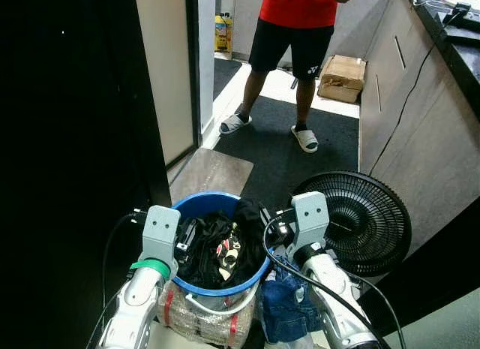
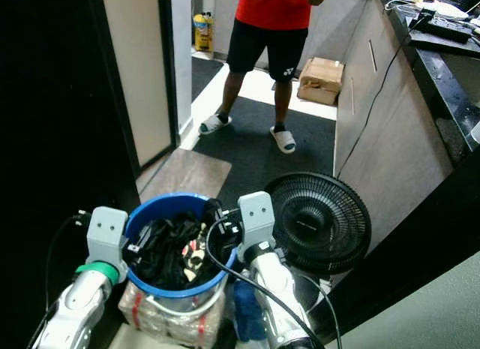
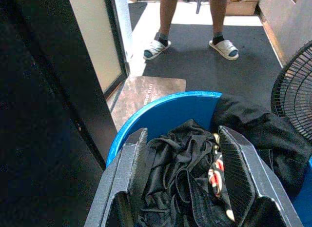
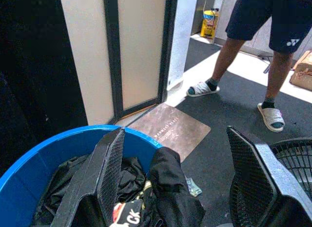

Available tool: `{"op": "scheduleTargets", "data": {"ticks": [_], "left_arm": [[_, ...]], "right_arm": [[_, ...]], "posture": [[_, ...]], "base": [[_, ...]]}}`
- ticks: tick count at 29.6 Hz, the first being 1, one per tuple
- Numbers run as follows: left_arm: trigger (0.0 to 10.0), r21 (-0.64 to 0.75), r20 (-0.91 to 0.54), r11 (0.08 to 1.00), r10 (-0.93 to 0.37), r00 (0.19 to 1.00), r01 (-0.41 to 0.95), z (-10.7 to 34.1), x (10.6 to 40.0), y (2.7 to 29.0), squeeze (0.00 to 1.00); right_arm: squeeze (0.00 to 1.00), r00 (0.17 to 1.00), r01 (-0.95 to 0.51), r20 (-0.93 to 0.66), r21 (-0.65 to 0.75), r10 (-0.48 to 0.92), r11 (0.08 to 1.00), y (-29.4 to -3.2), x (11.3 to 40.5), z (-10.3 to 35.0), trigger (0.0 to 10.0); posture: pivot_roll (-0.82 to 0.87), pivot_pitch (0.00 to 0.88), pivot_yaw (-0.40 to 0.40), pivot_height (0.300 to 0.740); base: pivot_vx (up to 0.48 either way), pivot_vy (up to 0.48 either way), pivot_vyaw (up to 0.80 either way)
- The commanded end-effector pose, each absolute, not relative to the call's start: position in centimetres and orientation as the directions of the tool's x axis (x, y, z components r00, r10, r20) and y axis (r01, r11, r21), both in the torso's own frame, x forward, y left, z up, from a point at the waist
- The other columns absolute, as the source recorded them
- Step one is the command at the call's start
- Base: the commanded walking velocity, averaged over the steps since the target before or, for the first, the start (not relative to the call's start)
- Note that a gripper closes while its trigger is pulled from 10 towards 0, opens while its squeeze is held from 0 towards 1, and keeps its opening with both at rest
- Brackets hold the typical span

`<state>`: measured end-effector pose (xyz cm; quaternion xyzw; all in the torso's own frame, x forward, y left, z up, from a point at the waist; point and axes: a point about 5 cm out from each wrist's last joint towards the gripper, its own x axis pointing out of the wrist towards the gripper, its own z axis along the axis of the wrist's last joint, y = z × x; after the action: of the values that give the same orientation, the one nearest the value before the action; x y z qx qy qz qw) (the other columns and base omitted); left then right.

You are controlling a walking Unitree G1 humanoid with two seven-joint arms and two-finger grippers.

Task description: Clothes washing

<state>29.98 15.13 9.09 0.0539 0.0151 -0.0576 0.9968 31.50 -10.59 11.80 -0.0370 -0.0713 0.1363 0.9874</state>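
A blue basin (image 1: 202,207) is seen low in the head views, resting on a clear plastic-wrapped bundle (image 1: 196,319) bound with red bands. It is filled with dark clothes (image 1: 212,248), among them a black garment with a red and white pattern (image 3: 215,174); one black piece (image 4: 171,188) is draped over the rim on the robot's right side. The left gripper (image 3: 183,175) is positioned at the basin's left side, above the clothes, with its fingers (image 3: 237,171) spread well apart over the pile; whether they touch the fabric cannot be told. The right gripper (image 4: 180,168) is held at the basin's right rim, its fingers (image 4: 112,163) likewise spread wide, one finger inside the rim and the other outside it, with the draped black piece between them. A blue denim item (image 1: 287,304) is seen below the right arm. A black floor fan (image 1: 358,220) stands just beside the basin on the right, close to a grey counter front (image 1: 420,139). A brown mat (image 1: 211,172) lies beyond the basin by a doorway. Further off, a person in a red top, black shorts (image 1: 291,45) and white slippers is standing on a dark carpet (image 1: 300,150), with a cardboard box (image 1: 342,77) near the feet.
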Motion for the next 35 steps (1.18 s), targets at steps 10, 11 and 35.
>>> {"op": "scheduleTargets", "data": {"ticks": [10,11,35], "left_arm": [[10.0,0.112,-0.049,0.987,-0.111,0.993,0.115,8.61,29.78,15.33,0.00],[10.0,0.112,-0.049,0.987,-0.111,0.993,0.115,8.61,29.78,15.33,0.00],[10.0,0.114,-0.045,0.986,-0.114,0.992,0.118,8.74,29.91,15.33,0.00]], "right_arm": [[0.00,0.956,-0.251,0.135,-0.081,0.260,0.965,-10.82,31.63,11.65,10.0],[0.00,0.956,-0.251,0.135,-0.081,0.260,0.965,-10.82,31.63,11.65,10.0],[0.00,0.955,-0.251,0.145,-0.079,0.260,0.965,-10.90,31.73,11.86,10.0]], "posture": [[0.03,0.096,-0.011,0.665],[0.03,0.096,-0.011,0.665],[0.03,0.105,-0.008,0.595]], "base": [[0.000,0.000,0.00],[0.000,0.000,0.00],[0.000,0.000,0.00]]}}
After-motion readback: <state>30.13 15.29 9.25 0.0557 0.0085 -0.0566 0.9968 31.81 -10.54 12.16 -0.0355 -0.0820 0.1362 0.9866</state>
